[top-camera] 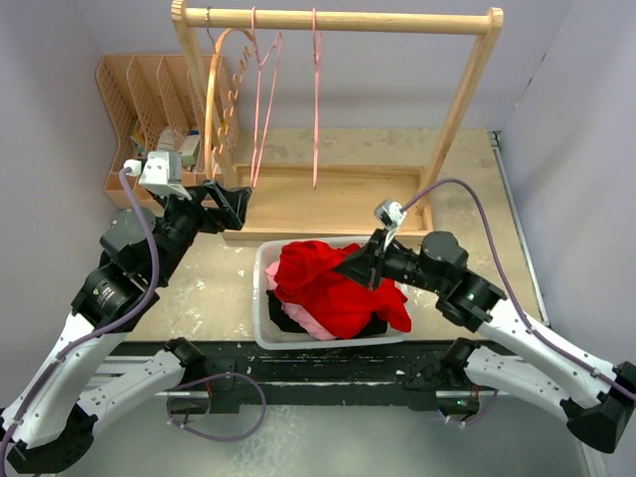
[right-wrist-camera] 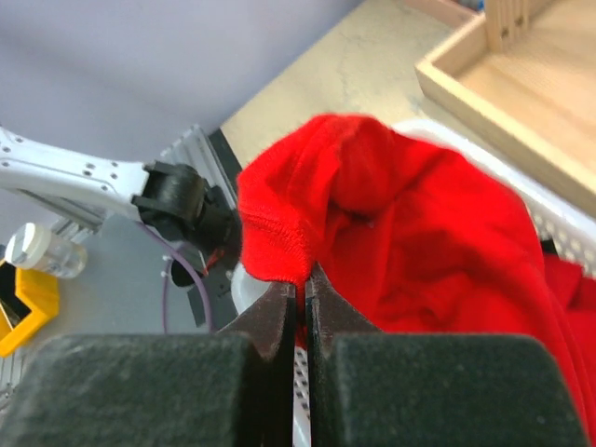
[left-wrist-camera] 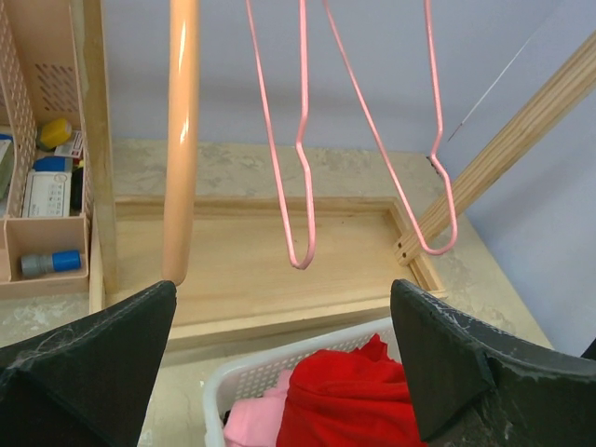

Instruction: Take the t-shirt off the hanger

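The red t-shirt lies bunched in a white basket, off any hanger. It also shows in the left wrist view and the right wrist view. Bare pink hangers hang from the wooden rail; they also show in the left wrist view. My right gripper is shut on a folded edge of the t-shirt above the basket. My left gripper is open and empty beside the rack's left post, its wide-apart fingers framing the basket rim.
A pink garment and something black lie under the t-shirt in the basket. The rack's wooden base tray stands behind it. A wooden organizer with small items stands back left. A peach hanger hangs near the left post.
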